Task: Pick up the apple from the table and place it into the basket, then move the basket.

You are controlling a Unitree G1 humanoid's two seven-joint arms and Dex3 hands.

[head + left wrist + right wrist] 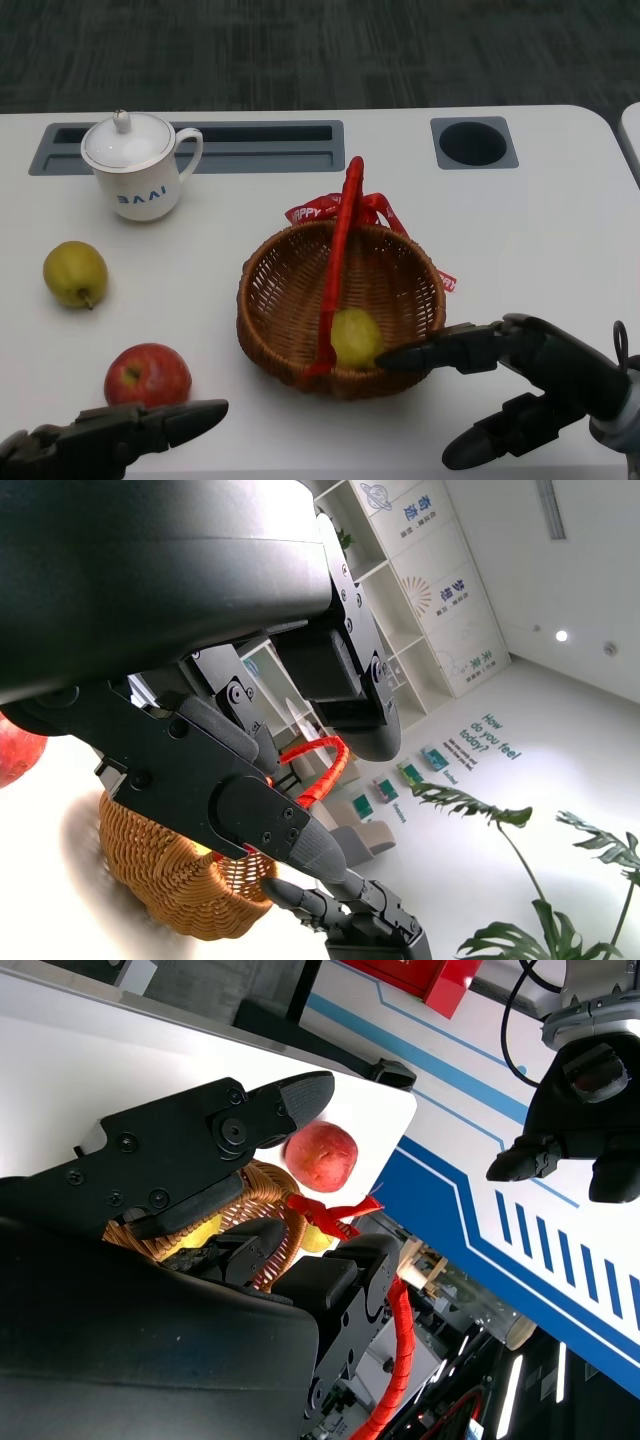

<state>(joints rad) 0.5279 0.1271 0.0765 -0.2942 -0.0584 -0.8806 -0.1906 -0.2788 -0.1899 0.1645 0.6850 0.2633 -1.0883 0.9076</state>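
- The wicker basket [395, 275] is sitting mid-table, holding one yellow-green fruit [356, 337] beside its red handle [340, 262].
- The right hand [520, 385] is hovering at the basket's near rim, fingers spread, gripping nothing.
- The left hand [115, 438] is lying nearer the target, fingers extended, empty.
- The red apple [147, 376] is resting on the table just beyond those fingertips.

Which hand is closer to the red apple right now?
Left. The left hand lies just below the red apple; the right hand is across the table, at the basket.

Red apple [147, 375], brown basket [270, 300] (red handle [339, 265]).
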